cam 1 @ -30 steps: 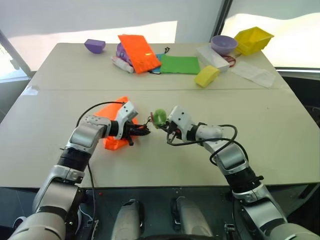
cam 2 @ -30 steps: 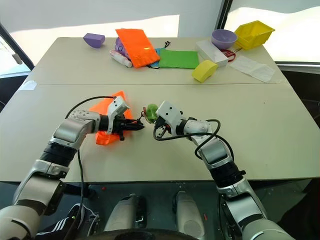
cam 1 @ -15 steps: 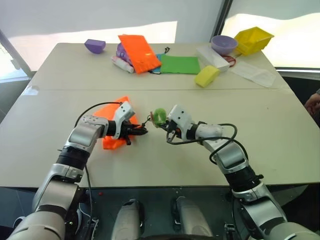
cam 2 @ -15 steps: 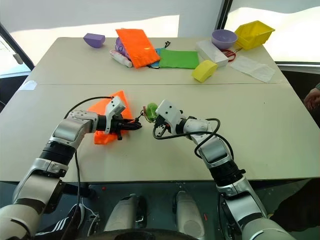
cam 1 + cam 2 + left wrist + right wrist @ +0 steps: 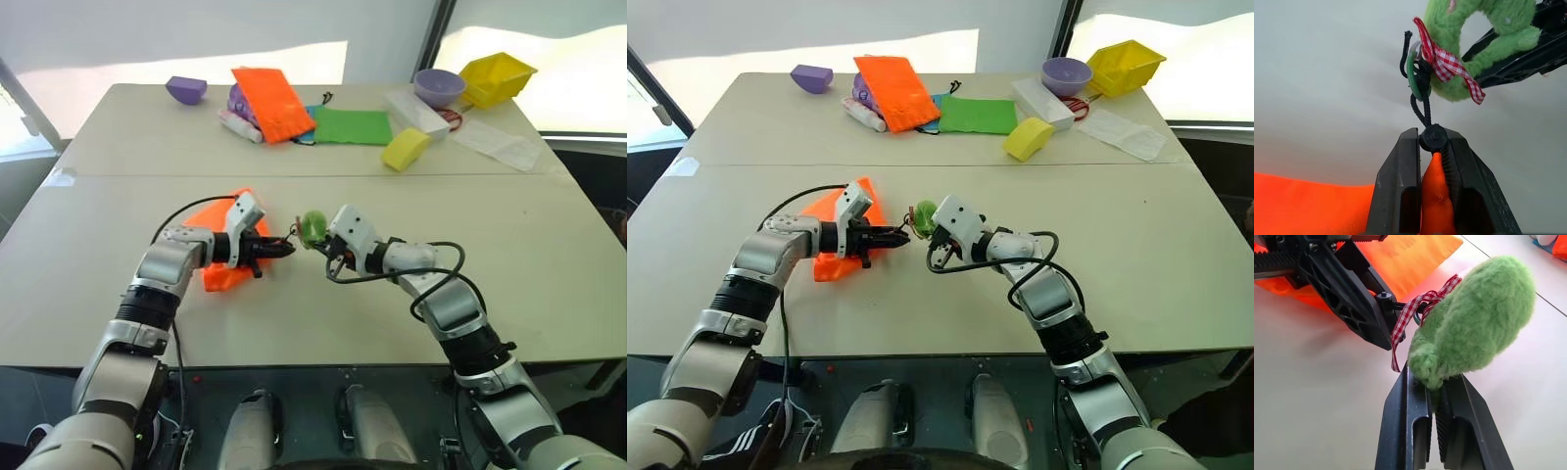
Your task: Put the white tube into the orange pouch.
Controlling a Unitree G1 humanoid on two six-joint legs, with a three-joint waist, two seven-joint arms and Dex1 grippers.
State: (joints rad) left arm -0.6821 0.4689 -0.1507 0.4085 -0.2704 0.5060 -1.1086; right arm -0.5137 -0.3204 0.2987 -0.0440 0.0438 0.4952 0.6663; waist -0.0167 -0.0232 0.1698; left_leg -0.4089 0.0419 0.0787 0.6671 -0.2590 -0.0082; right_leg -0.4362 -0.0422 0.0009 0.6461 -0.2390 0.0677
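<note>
Left fingers (image 5: 1432,147) pinching the orange pouch (image 5: 223,264) at its cord end; right fingers (image 5: 1435,396) clamped on the green ring (image 5: 313,228), near centre. White tube (image 5: 238,126) far across the surface, long axis running left-far to right-near, nearer the left arm.

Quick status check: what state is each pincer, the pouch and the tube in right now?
Left pincer: shut on the orange pouch's gathered mouth at the cord stopper.
Right pincer: shut on the green plush ring.
Orange pouch: partly lifted, mouth cinched, cord stretched to the plush ring.
White tube: lying at the table's far side, not yet in the pouch.
</note>
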